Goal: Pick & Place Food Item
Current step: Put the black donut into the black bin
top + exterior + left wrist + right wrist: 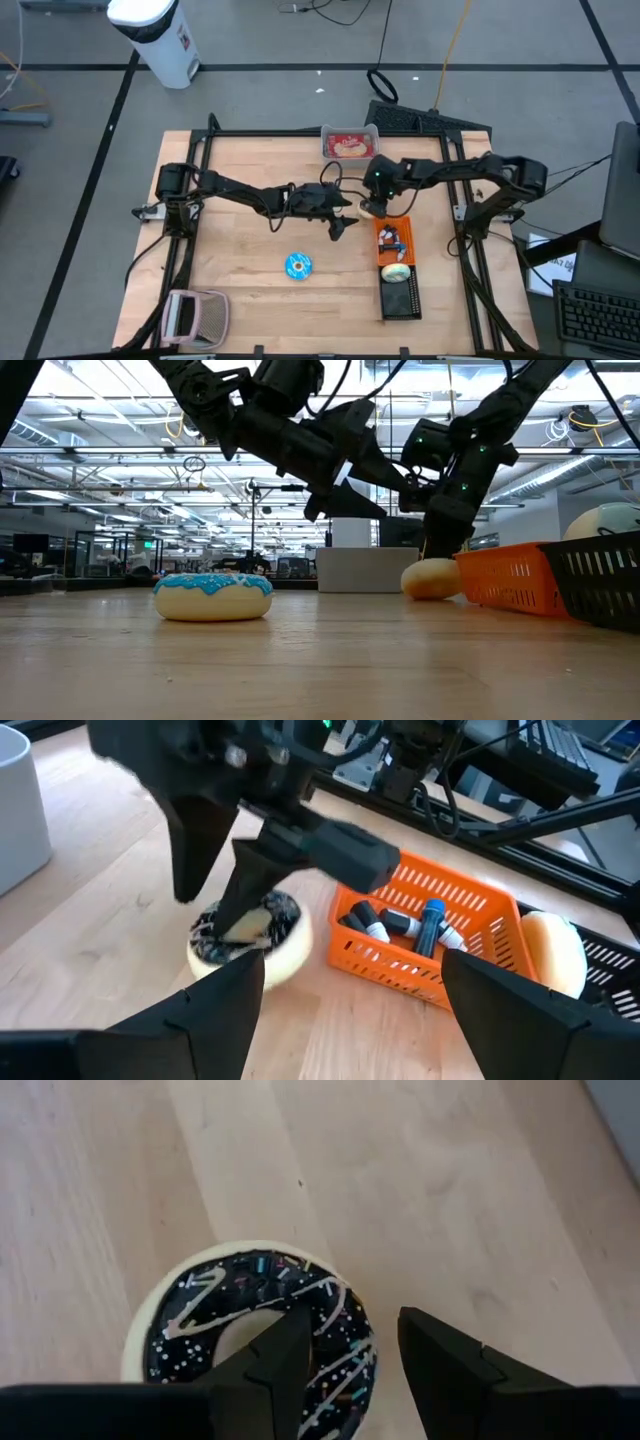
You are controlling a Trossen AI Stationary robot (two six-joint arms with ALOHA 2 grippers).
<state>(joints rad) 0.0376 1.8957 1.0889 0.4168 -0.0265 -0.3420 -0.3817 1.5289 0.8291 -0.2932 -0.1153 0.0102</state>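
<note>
A chocolate-iced donut with sprinkles [190,1330] stands tilted on the wooden table, just left of the orange basket [394,240]. My right gripper [350,1320] slants down over it, open. One finger stands in the donut's hole and the other outside the ring, with a strip of table between that finger and the donut. In the low view the donut [432,578] rests on the table under that gripper. My left gripper [343,222] hovers open just left of it, holding nothing, its fingers [230,990] wide apart. A blue-iced donut [298,266] lies nearer the front edge. My right gripper straddles the donut's ring [345,1365] from above, slanting down from the table's right. One finger [285,1355] is in the hole, the other [440,1365] stands clear outside. I cannot tell whether the inner finger touches the ring. The donut stands tilted on the table.
The orange basket [420,935] holds markers. In front of it a black basket [402,300] carries a pale bun [553,950]. A clear tub with red food [349,145] stands at the far edge. A pink rack [197,315] sits at the near left corner.
</note>
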